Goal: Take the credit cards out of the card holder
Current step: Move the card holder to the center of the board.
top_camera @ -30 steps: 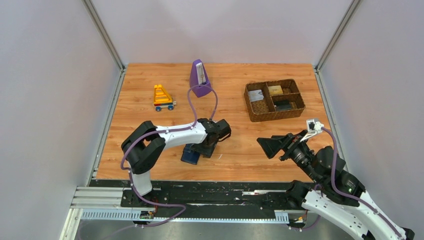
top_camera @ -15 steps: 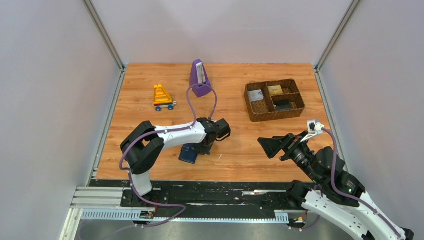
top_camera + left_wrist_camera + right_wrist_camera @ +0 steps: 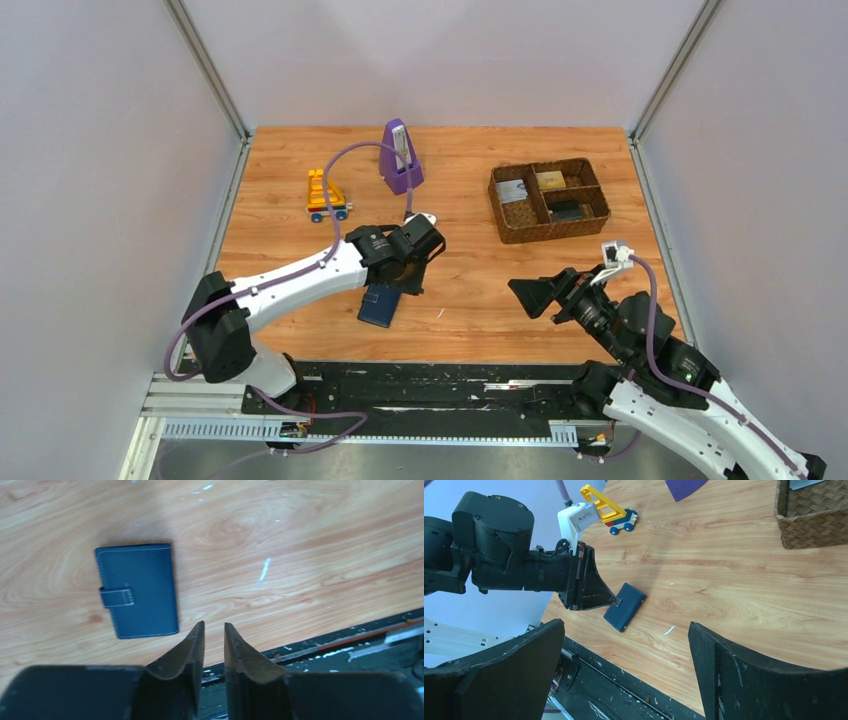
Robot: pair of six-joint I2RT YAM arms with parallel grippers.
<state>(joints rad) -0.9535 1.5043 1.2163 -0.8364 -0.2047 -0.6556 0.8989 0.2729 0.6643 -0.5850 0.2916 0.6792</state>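
Note:
The card holder [image 3: 380,304] lies closed and flat on the wooden table, dark blue with a strap tab; it also shows in the left wrist view [image 3: 137,590] and the right wrist view [image 3: 625,606]. No credit cards show at the holder. A dark card [image 3: 567,212] lies in the basket. My left gripper [image 3: 402,283] hovers just beyond the holder's far end; in its wrist view [image 3: 214,625] the jaws stand almost together with nothing between them. My right gripper [image 3: 540,292] is wide open and empty, off to the right [image 3: 626,625].
A brown woven basket [image 3: 520,235] at the back right also holds a whitish card [image 3: 513,190] and a gold-tan card [image 3: 550,180]. A purple metronome-like object [image 3: 399,158] and a yellow toy truck [image 3: 325,195] stand at the back. The table's front edge and black rail [image 3: 430,372] lie just below the holder.
My left gripper has come off the card holder and drawn back and up; the left arm's elbow has swung out to the left. The holder now lies uncovered. The right gripper shifted slightly down.

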